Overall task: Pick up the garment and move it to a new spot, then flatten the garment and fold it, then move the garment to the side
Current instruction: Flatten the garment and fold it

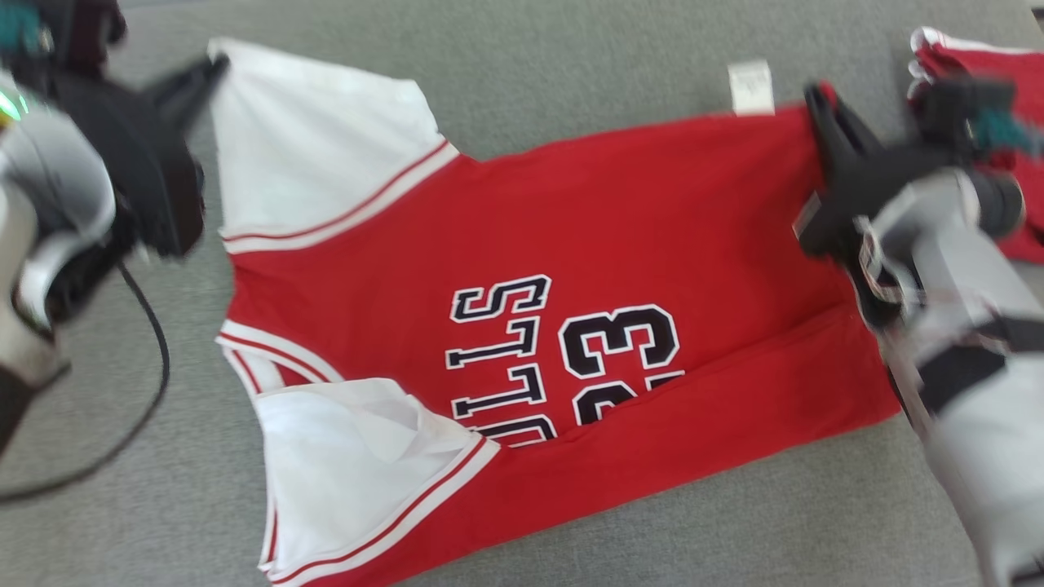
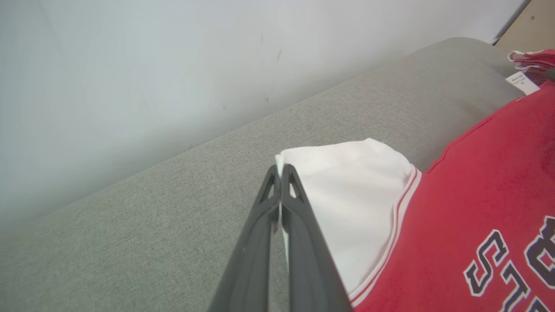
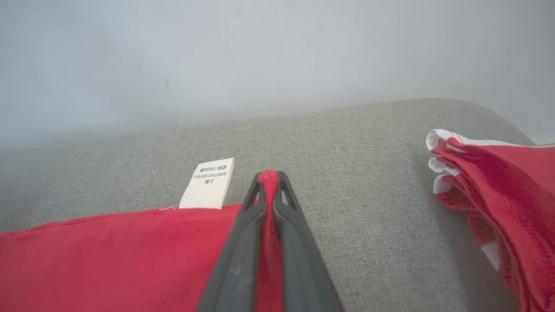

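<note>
The garment (image 1: pixel 555 269) is a red jersey with white sleeves and black lettering, spread across the grey cushion. My left gripper (image 1: pixel 216 67) is shut on the corner of its far white sleeve (image 2: pixel 347 190), the cloth pinched between the dark fingers (image 2: pixel 299 225). At the far right corner of the red hem, my right gripper (image 1: pixel 816 102) is shut on the garment, with red cloth showing between its fingers (image 3: pixel 236 251). A white care label (image 3: pixel 208 184) sticks out of the hem just left of that grip. The near edge of the jersey is folded over onto the lettering.
A second red and white garment (image 1: pixel 991 122) lies bunched at the far right of the grey cushion (image 1: pixel 571 65). A pale wall (image 3: pixel 260 56) rises behind the cushion. A black cable (image 1: pixel 151 326) hangs by my left arm.
</note>
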